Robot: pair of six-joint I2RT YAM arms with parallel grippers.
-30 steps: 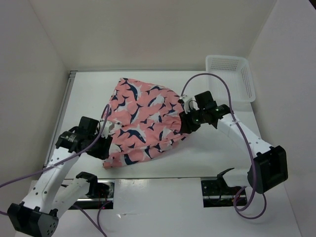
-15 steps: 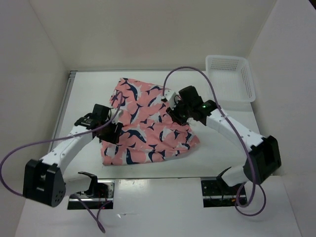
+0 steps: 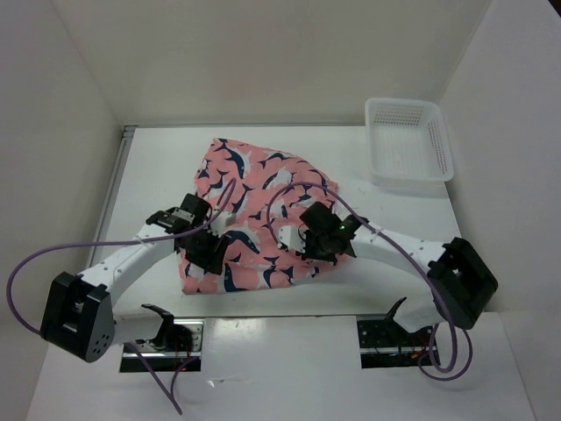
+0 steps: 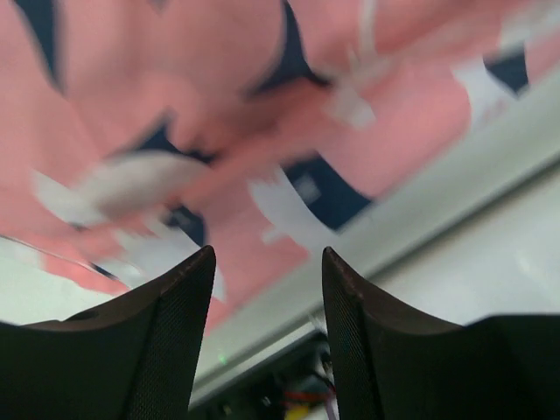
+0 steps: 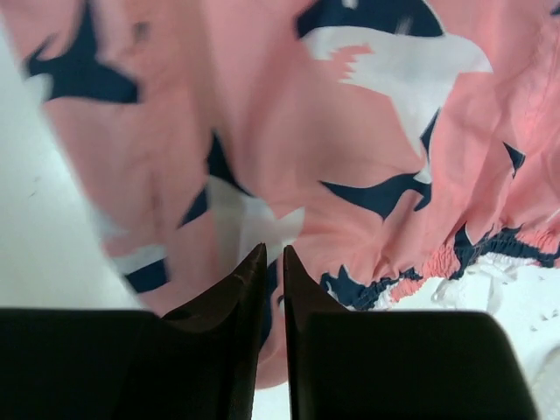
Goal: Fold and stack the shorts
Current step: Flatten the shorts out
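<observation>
Shorts (image 3: 254, 203): rumpled, mid table (image 3: 396, 263), under both grippers
Left gripper (image 4: 267, 255): fingers spread, empty, just over cloth
Right gripper (image 5: 269, 252): fingers nearly together; whether it pinches cloth, cannot tell
Handling: light, limp, probably slippery — pinch hem or waistband

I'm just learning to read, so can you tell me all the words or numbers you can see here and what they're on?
There are no words, numbers or signs that can be read in any view.
The shorts show only navy-and-white fish-like shapes, no letters.
The white basket shows no label.
The left wrist view is blurred, so any tiny print there cannot be made out.
</observation>
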